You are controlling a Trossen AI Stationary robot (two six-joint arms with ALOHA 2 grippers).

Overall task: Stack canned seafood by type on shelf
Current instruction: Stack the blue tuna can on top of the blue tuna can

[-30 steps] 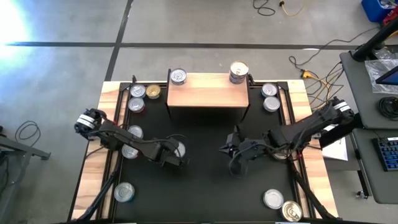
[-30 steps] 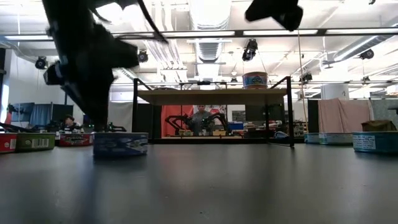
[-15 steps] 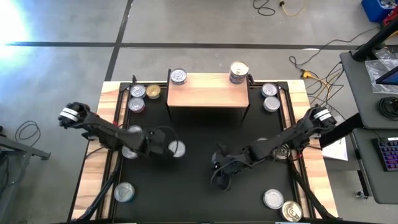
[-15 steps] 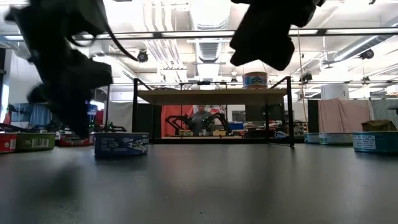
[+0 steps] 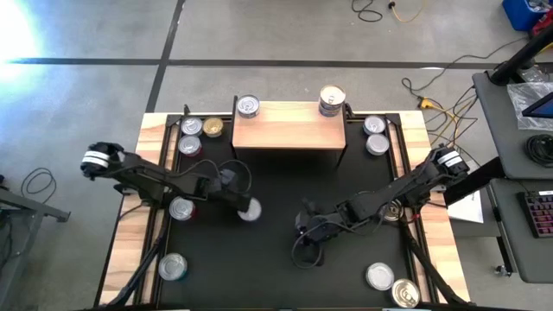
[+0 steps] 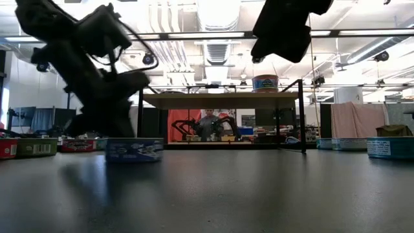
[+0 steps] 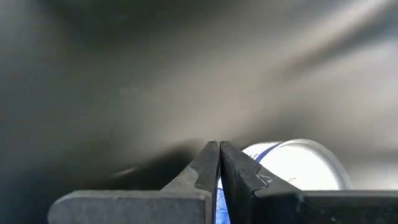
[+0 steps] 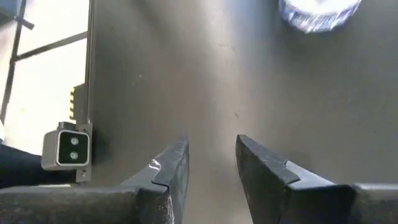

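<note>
The shelf [image 5: 289,125] stands at the far middle of the black mat, and a tin [image 5: 332,99] sits on its far right corner. A blue-labelled tin [image 5: 249,210] rests flat on the mat left of centre. My left gripper [image 7: 219,146] is shut, slants down and has its tips right beside this tin [image 7: 292,165]. My right gripper [image 8: 211,149] hangs open above bare mat right of centre [image 5: 307,229], with nothing between its fingers. My left gripper's shut fingertips [image 7: 239,163] stand close against the blue-labelled tin's side [image 7: 264,152], coming slanting down from the table's far left. I cannot tell whether they touch it. The tin sits flat on the mat.
More tins lie around: three left of the shelf [image 5: 191,127], one at its far left corner [image 5: 248,106], two to its right [image 5: 374,125], two at the left [image 5: 181,207], two near right [image 5: 380,276], one under the right arm [image 5: 393,210]. The mat's middle [image 5: 285,181] is bare.
My left gripper has drawn back from over the blue-labelled tin toward the table's far edge, sinking and tipping further down; the tin now shows beside it and has slid a little toward the right. My right gripper has gone toward the near left, lower over the mat.
</note>
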